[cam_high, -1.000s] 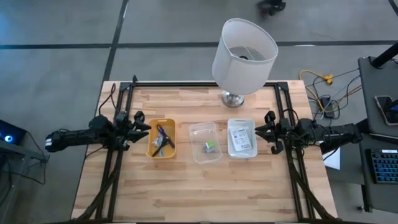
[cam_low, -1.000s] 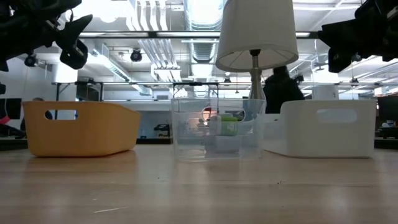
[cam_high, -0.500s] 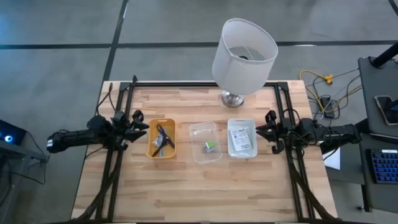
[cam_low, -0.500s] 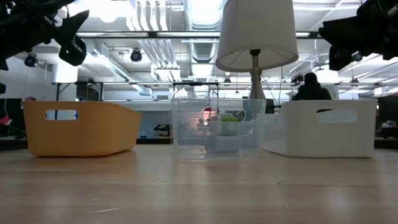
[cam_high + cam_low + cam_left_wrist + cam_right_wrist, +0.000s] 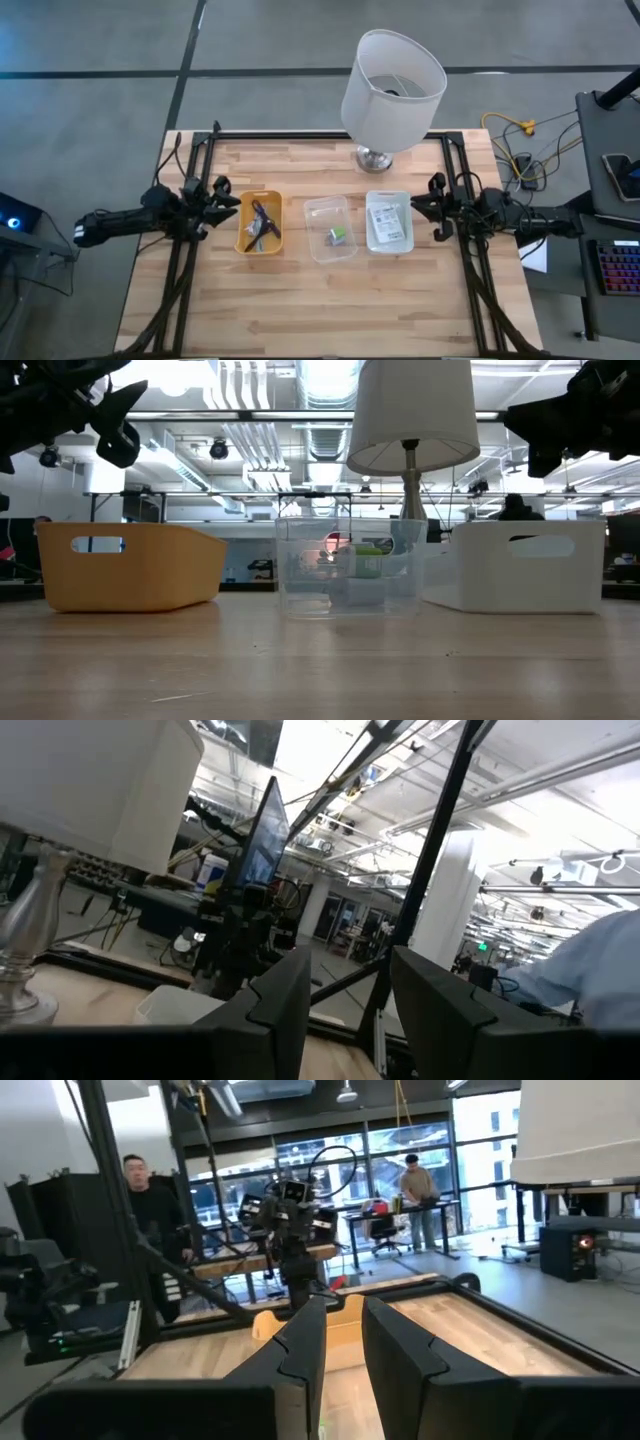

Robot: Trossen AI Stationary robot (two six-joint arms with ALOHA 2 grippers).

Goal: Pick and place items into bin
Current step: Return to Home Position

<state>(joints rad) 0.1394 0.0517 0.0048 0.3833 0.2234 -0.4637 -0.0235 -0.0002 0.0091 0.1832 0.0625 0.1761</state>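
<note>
Three small bins stand in a row mid-table. The yellow bin holds a purple-black three-armed thing, like a mini tripod, over pale packets. In the clear bin lies a green-and-white block. White printed label cards lie in the white bin. My left gripper hovers raised just left of the yellow bin, open and empty, fingers pointing toward the table's right. My right gripper hovers raised just right of the white bin, open by a narrow gap, empty.
A lamp with a white shade stands on its metal foot at the far middle of the table, behind the bins. Dark frame rails run along both table sides. Bare wood lies in front of the bins. People show in the room beyond.
My right arm has swung slightly, its gripper end shifting a little toward the table's far edge. The bins and their contents have not moved. A person in the room behind has walked across.
</note>
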